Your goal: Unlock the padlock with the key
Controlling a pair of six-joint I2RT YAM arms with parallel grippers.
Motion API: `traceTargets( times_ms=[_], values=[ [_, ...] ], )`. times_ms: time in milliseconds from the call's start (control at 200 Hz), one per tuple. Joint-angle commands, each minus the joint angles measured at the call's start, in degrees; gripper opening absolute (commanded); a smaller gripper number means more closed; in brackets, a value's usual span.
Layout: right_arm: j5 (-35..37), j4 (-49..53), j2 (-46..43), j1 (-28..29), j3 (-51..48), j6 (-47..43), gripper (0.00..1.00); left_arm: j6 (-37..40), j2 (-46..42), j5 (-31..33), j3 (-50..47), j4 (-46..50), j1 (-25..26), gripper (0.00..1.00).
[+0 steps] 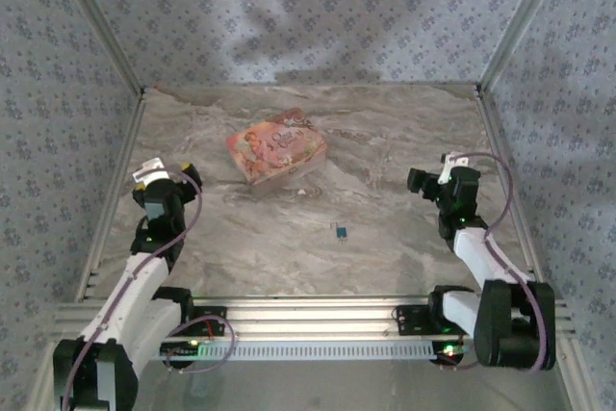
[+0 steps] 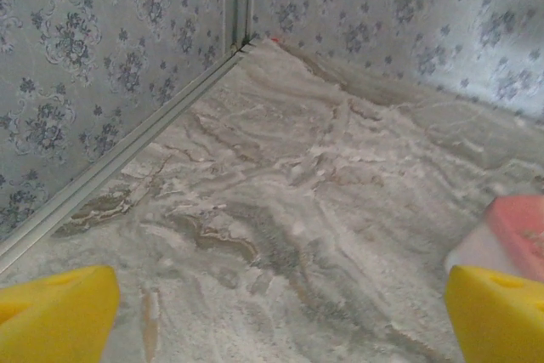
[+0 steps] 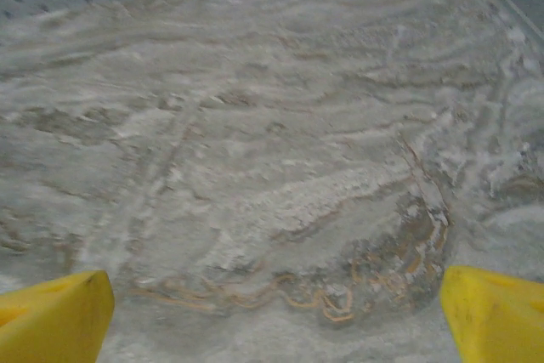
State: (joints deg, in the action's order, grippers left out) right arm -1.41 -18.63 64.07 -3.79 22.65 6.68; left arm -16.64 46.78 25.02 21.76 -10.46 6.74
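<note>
The padlock (image 1: 340,231) is a tiny blue thing with a silvery part, lying on the marble table between the two arms, near the front. At this size I cannot make out the key apart from it. My left gripper (image 1: 171,172) hovers at the left side, far from the padlock and facing the back left corner. Its yellow fingertips (image 2: 55,316) stand wide apart over bare table, so the left gripper (image 2: 280,320) is open. My right gripper (image 1: 421,180) is at the right side, pointing toward the back wall. In the right wrist view the right gripper (image 3: 276,320) is open, its yellow fingertips (image 3: 497,316) empty.
A pink illustrated box (image 1: 276,146) lies at the back middle of the table; its pink corner (image 2: 523,231) shows beside the left gripper's right finger. Patterned walls with metal rails (image 2: 127,146) close in the table on three sides.
</note>
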Motion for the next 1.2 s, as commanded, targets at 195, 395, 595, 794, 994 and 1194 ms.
traceTargets(
  times_ms=[195, 395, 595, 794, 994, 1194],
  values=[
    [-5.3, -23.5, 13.0, -2.1, -2.9, -5.7, 1.00, 10.8, 11.2, -2.8, -1.9, -13.7, -0.4, 0.98],
    [-7.7, -31.8, 20.7, -3.0, -3.2, -5.8, 1.00, 13.0, 22.1, -8.9, -1.7, -21.6, -2.1, 0.98],
    [-2.3, -29.0, 23.6, 0.2, -0.6, -7.7, 1.00, 16.7, 28.5, -15.0, -0.9, -27.9, -3.0, 0.98],
    [-1.7, -28.0, 23.3, 0.5, -0.4, -7.9, 1.00, 17.7, 37.0, -20.4, -1.1, -38.0, -5.2, 0.98],
    [-1.3, -28.1, 23.3, 0.6, -0.4, -8.1, 1.00, 15.2, 40.9, -24.1, 2.2, -35.2, -8.3, 0.98],
    [-0.7, -28.3, 23.3, 0.9, -0.5, -8.1, 1.00, 15.0, 41.1, -24.7, 2.0, -35.9, -8.8, 0.98]
  ],
)
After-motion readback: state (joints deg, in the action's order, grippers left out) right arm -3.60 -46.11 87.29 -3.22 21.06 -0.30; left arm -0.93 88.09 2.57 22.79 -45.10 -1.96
